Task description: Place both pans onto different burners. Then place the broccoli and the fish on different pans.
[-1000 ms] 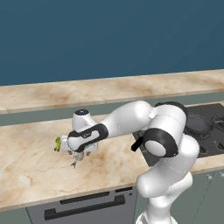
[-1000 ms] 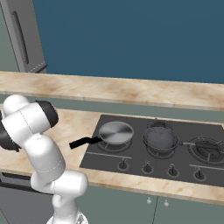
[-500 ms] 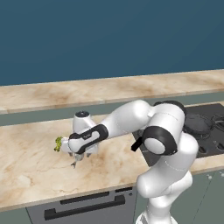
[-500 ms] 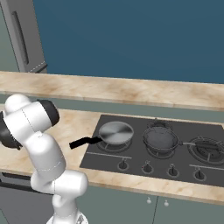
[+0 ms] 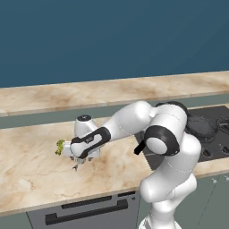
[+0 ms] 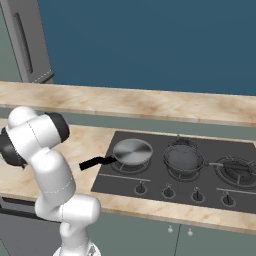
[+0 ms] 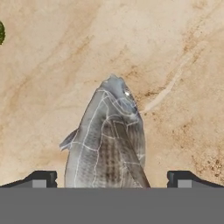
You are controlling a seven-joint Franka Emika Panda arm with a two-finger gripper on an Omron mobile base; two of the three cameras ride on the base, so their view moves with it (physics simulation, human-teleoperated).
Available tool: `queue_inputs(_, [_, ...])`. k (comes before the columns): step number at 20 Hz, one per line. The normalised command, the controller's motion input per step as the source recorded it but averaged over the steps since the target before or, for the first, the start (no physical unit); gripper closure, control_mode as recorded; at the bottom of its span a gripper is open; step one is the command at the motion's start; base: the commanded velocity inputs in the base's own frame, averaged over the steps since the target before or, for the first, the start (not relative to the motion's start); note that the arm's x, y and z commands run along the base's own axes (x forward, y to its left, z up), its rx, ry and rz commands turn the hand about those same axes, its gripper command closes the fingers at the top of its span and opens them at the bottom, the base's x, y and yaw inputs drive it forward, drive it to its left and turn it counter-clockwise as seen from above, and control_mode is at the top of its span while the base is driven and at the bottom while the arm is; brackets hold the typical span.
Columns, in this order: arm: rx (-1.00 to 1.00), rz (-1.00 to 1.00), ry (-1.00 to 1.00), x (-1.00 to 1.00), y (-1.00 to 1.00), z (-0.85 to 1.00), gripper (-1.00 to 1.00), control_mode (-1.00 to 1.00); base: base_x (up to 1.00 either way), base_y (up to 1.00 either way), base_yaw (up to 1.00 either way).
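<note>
Gripper (image 7: 109, 177) jaws are seen spread wide in the hand view, one dark tip at each side of the fish (image 7: 107, 140), with nothing grasped — the fish lies flat on the marble counter (image 7: 175, 52) between them. From the left base view the gripper (image 5: 80, 162) is held low over the counter, just beside the broccoli (image 5: 59, 146), which rests on the counter at the hand's far side. On the cooktop (image 6: 150, 185) a shiny pan (image 6: 132, 151) with a black handle is set on the left burner, and a darker pan (image 6: 184, 158) sits on the middle burner — well apart from the fish
</note>
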Motion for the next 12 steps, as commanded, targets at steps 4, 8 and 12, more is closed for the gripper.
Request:
queue_inputs(4, [0.0, 0.0, 0.0, 0.13, 0.0, -0.11, -1.0, -1.0, 0.0, 0.0, 0.0])
queue_inputs(8, [0.0, 0.0, 0.0, 0.04, 0.0, -0.24, -1.0, -1.0, 0.0, 0.0, 0.0])
queue_inputs(12, [0.0, 0.0, 0.0, 0.0, 0.0, -0.3, 1.0, -1.0, 0.0, 0.0, 0.0])
